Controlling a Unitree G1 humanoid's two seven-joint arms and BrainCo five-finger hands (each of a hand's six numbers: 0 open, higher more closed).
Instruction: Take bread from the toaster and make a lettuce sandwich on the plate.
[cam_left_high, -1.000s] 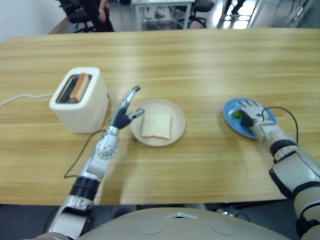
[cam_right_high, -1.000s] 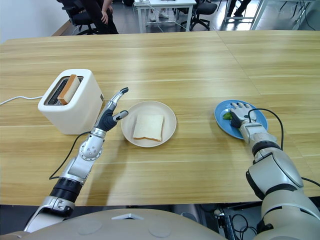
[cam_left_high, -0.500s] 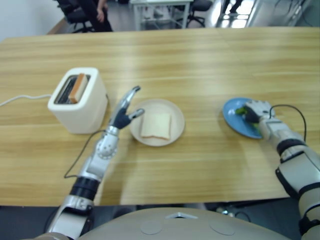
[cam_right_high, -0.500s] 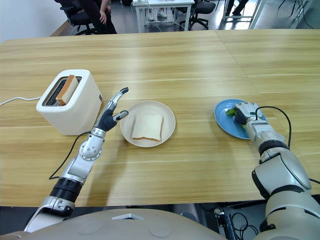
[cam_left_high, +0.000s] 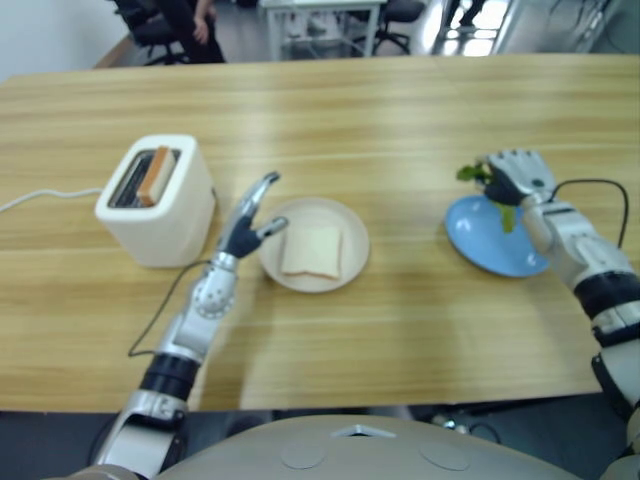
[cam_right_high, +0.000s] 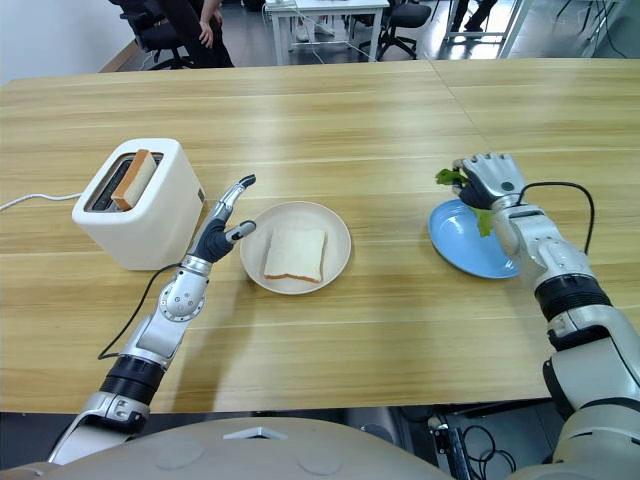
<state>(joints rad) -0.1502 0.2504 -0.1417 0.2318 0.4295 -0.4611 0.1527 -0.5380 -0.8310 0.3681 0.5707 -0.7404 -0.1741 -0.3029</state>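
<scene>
1. A broad strip of table (cam_right_high: 400, 330) runs along the near edge.
2. The left hand (cam_right_high: 215, 238) is open and holds nothing, between toaster (cam_right_high: 150, 215) and plate (cam_right_high: 340, 240). Its thumb overlaps the rim in the left eye view and stops at it in the right eye view.
3. One bread slice (cam_right_high: 296, 253) lies on the plate, and another (cam_right_high: 131, 178) stands in the toaster.
4. Wide tabletop separates the plate from the blue plate (cam_right_high: 460, 250) near the right edge.
5. Above the blue plate, the right hand (cam_right_high: 490, 178) is curled around lettuce (cam_right_high: 447, 177).
6. In the right eye view a seam (cam_right_high: 470, 110) crosses the far right.
</scene>
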